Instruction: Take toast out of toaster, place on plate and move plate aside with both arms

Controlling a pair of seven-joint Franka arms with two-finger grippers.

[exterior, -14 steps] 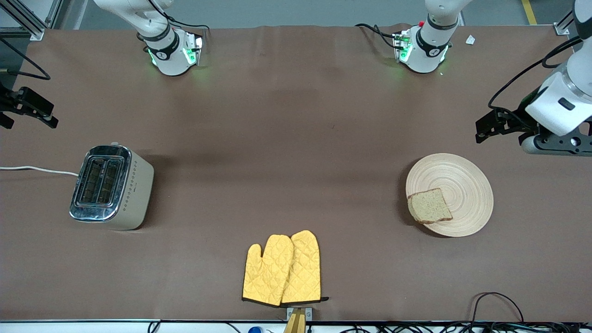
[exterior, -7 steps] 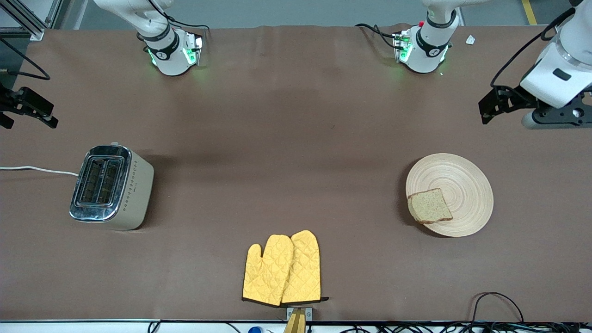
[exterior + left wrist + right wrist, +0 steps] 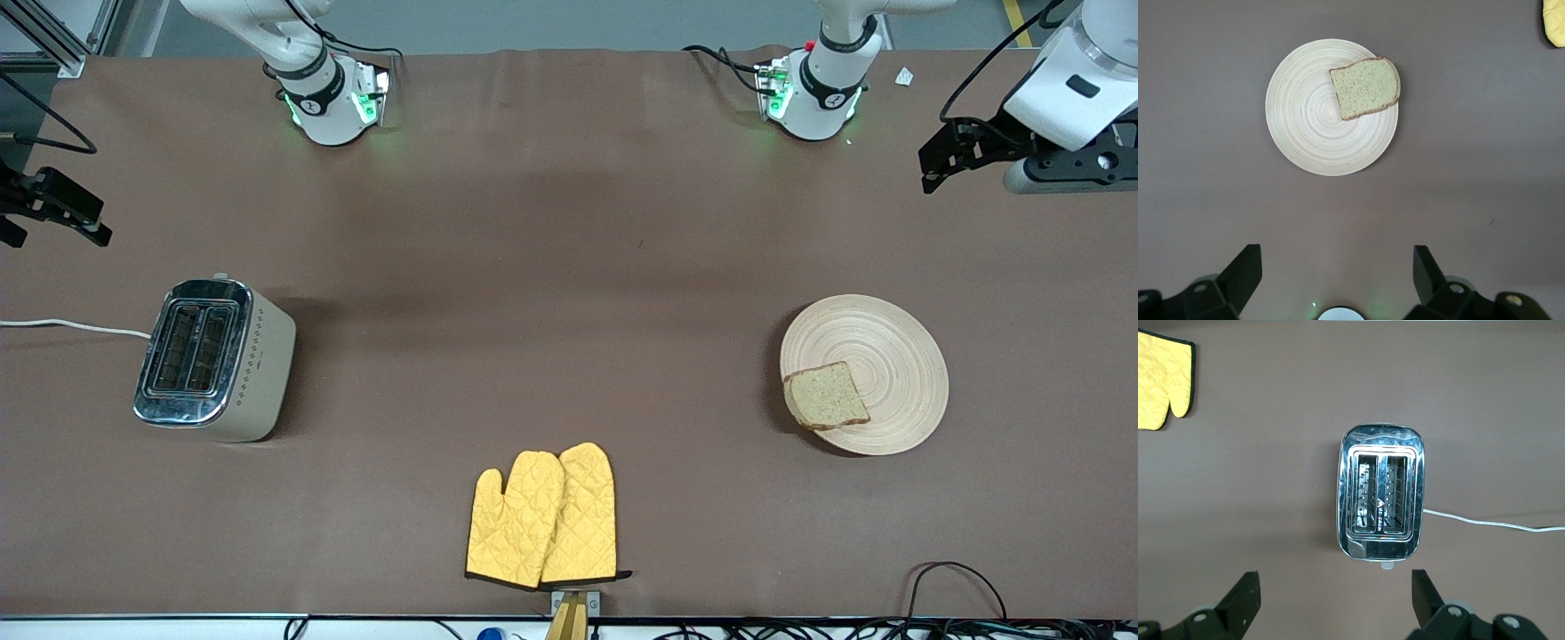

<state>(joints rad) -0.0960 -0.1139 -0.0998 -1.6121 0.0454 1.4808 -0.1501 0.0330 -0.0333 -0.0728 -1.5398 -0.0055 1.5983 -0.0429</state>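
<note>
The toast (image 3: 827, 396) lies flat on the round beige plate (image 3: 880, 342), at the plate's rim nearest the table's middle. The plate sits toward the left arm's end of the table. My left gripper (image 3: 929, 167) hangs open and empty over bare cloth, clear of the plate; its wrist view shows the plate (image 3: 1305, 113) and toast (image 3: 1365, 88) beyond the spread jaws of the left gripper (image 3: 1337, 273). My right gripper (image 3: 53, 218) waits open and empty over the table's edge at the right arm's end; in the right wrist view the toaster shows beyond the jaws.
A steel two-slot toaster (image 3: 213, 358), also in the right wrist view (image 3: 1382, 500), stands toward the right arm's end, its white cord (image 3: 71, 327) running off the table. Two yellow oven mitts (image 3: 544, 517) lie near the table's front edge. Cables (image 3: 956, 578) loop there too.
The left gripper has drawn away from the plate, toward the arms' bases, still open. Toast, plate and right arm have not moved.
</note>
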